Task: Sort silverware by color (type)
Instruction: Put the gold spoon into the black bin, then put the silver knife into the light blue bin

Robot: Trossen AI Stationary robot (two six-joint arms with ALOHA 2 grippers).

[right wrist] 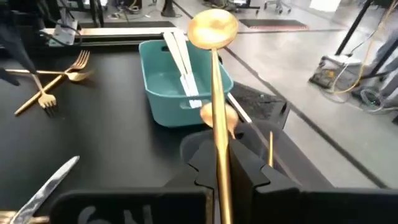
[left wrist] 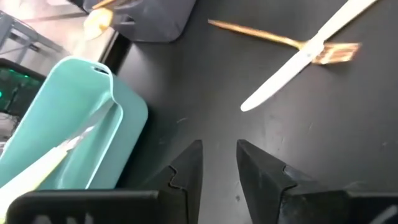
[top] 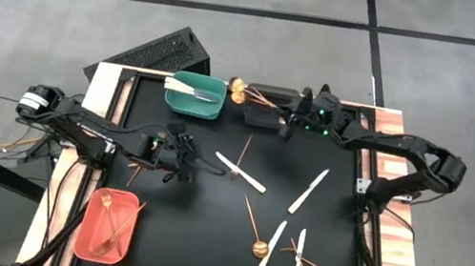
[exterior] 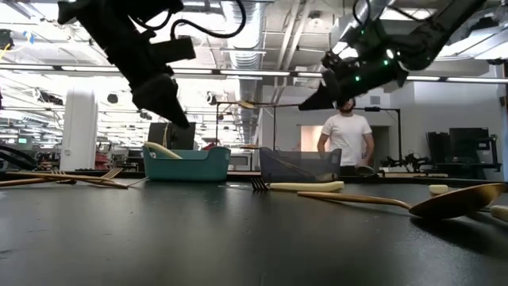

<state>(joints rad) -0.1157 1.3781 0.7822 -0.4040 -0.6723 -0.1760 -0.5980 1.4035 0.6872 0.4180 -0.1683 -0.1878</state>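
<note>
On the mat (top: 204, 215), perhaps four white knives (top: 241, 172) lie.

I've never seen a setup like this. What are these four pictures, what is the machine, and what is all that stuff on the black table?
It is a robot with two dark arms, each ending in a two-finger claw. One picture looks straight down from above, one looks level across the table top, and two come from small cameras on the arms' wrists.

On the black table lie white plastic knives and gold forks and spoons waiting to be sorted. A teal bin holds white knives, a salmon bin holds gold pieces, and a dark grey bin stands beside the teal one.

The right claw is shut on a gold spoon, holding it near the grey bin. The left claw hangs above the table near the teal bin, its fingers slightly apart, holding nothing. A person stands in the room behind.
</note>
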